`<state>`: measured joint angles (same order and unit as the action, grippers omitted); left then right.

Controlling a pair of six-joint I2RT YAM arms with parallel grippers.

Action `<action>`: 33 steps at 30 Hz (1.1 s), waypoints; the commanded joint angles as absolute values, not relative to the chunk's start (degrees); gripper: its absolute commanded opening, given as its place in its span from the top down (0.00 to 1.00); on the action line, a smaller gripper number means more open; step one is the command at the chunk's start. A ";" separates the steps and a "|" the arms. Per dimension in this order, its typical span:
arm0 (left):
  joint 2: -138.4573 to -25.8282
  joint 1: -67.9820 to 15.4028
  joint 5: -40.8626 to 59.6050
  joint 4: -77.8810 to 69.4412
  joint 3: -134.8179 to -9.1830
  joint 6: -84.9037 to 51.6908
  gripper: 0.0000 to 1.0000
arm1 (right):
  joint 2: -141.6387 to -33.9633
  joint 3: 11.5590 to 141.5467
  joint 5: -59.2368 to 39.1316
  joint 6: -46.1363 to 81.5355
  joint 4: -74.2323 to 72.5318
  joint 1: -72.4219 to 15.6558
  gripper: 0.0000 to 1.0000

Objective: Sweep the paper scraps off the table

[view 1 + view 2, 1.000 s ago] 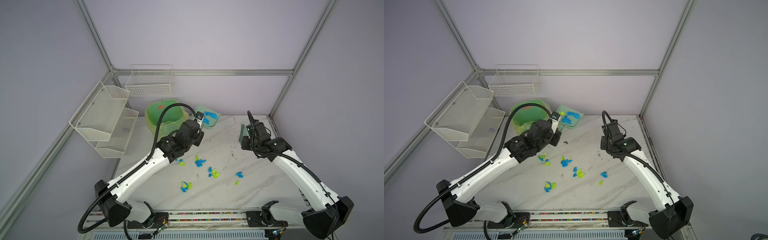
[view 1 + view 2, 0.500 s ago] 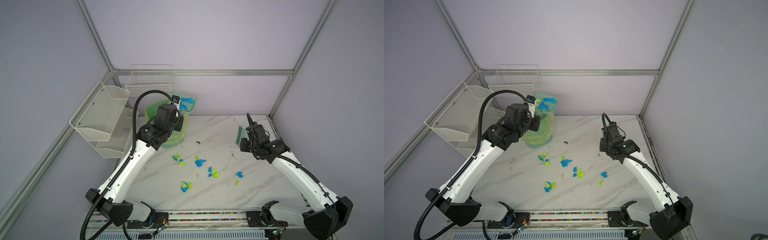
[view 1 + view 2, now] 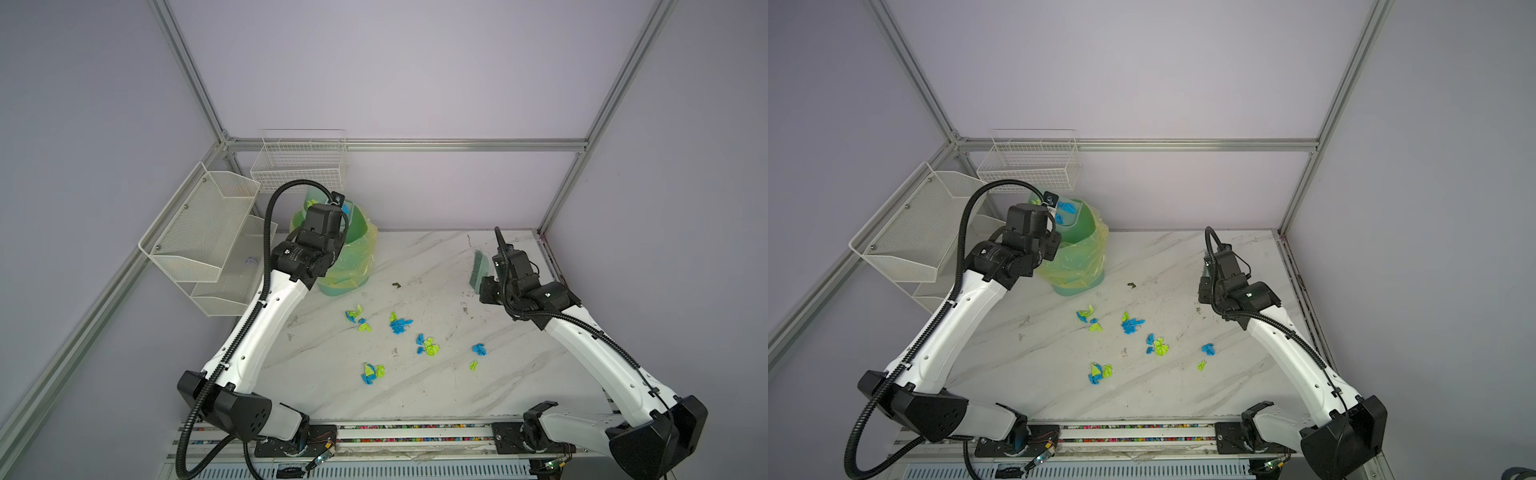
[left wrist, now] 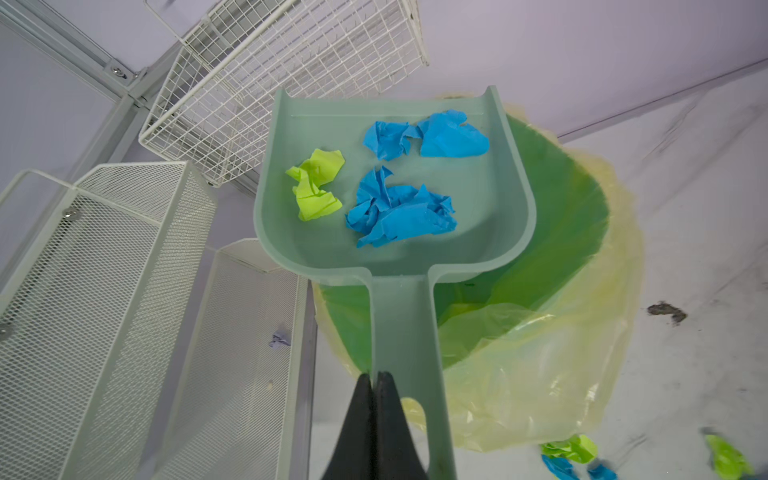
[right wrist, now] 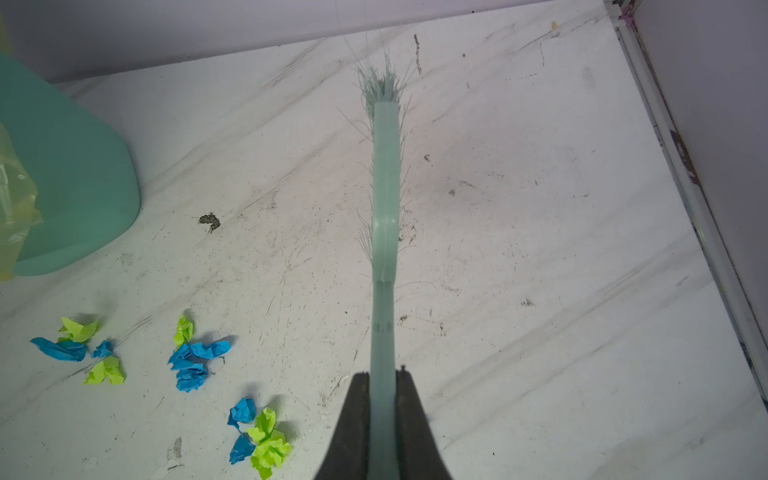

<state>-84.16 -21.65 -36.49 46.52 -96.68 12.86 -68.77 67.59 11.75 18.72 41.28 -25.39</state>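
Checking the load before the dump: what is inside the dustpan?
The dustpan holds blue paper scraps and one yellow-green one; the rest of its tray is bare. Anything beneath the wads is covered.

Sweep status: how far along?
Partly done: a load of paper scraps sits in the dustpan. In hand: left gripper holds it above the bin, not yet emptied; right gripper holds the brush. Left: several clusters on the table.

2 white arms (image 3: 266, 332) with black joints (image 3: 299, 259) and ribbed black cables (image 3: 269, 216).
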 commanded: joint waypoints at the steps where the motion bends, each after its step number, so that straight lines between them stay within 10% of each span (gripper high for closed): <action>1: -85.23 -21.35 -45.10 40.62 -97.60 22.29 1.00 | -67.24 66.96 12.24 17.69 39.68 -25.23 1.00; 21: -87.17 -25.62 -62.26 0.07 -75.17 66.47 1.00 | -67.85 66.46 11.84 16.07 38.03 -25.18 1.00; 33: -87.35 -25.65 -63.27 1.30 -76.59 65.52 1.00 | -67.46 66.51 11.38 15.85 37.53 -25.06 1.00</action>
<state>-88.90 -25.85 -63.31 7.66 -77.45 63.13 -68.45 66.61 11.25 16.43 39.11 -25.39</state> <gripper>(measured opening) 0.048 0.108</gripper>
